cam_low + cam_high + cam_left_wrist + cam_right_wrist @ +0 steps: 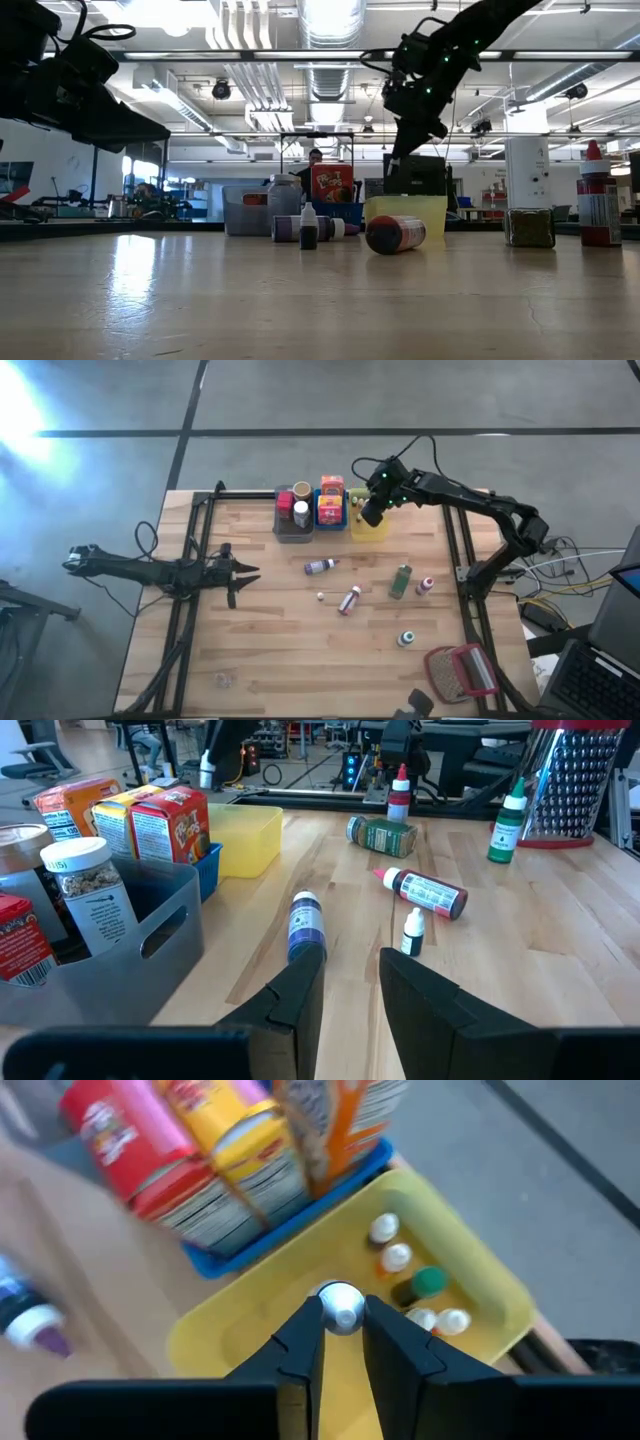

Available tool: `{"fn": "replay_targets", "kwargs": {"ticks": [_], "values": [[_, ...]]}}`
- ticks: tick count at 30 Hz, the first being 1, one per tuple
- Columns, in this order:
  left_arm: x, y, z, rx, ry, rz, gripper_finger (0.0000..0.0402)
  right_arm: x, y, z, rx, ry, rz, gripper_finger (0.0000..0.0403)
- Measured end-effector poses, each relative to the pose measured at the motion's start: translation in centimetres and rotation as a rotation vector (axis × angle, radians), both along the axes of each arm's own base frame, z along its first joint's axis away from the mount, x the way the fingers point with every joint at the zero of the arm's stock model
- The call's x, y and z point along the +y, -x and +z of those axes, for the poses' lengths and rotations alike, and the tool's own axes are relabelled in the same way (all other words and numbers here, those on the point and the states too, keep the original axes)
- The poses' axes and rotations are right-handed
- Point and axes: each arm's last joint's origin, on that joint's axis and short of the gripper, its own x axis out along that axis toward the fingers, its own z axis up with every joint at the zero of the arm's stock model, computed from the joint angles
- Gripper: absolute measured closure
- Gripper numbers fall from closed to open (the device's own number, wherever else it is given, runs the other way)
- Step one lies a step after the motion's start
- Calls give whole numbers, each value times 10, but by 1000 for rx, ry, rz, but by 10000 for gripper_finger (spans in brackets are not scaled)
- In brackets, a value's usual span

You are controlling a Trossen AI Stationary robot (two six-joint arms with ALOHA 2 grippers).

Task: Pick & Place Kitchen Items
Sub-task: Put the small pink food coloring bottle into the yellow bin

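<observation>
My right gripper (372,512) hangs over the yellow bin (480,1295) at the table's far side, shut on a small white-topped bottle (340,1306). Several tiny bottles (415,1285) lie in that bin. On the table lie a purple-capped bottle (320,567), a red-labelled bottle (349,600) and a green jar (401,580). A red-capped bottle (426,585) and a green-capped one (406,638) stand upright. My left gripper (350,990) waits at the table's left side, open, with nothing between its fingers. My right gripper pinches the small bottle by its rounded white top (340,1312) between its two fingertips. The fingers slant down toward the bin from above. The bottle is lifted clear above the yellow bin's inside; its body below the top is hidden.
A grey bin (293,518) with jars and a blue bin (331,510) with orange and yellow boxes stand left of the yellow bin. A red-framed mesh object (462,670) lies at the near right. The near left of the table has free room.
</observation>
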Motion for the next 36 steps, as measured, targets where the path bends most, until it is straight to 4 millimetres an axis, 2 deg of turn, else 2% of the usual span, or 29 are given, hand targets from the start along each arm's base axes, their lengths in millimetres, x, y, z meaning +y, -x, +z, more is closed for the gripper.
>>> {"fn": "replay_targets", "kwargs": {"ticks": [5, 10, 15, 26, 36], "values": [[0, 0, 0, 0, 0, 0, 293, -12, 1, -4, -13, 5, -20, 345], [0, 0, 0, 1, 0, 0, 293, -26, -13, -17, 17, -27, 22, 346], [0, 0, 0, 1, 0, 0, 293, -38, -20, -19, 11, -27, 16, 345], [0, 0, 0, 1, 0, 0, 293, -50, -25, -47, 74, -65, 22, 347], [0, 0, 0, 1, 0, 0, 293, -56, -32, -61, 62, -82, 43, 345]]}}
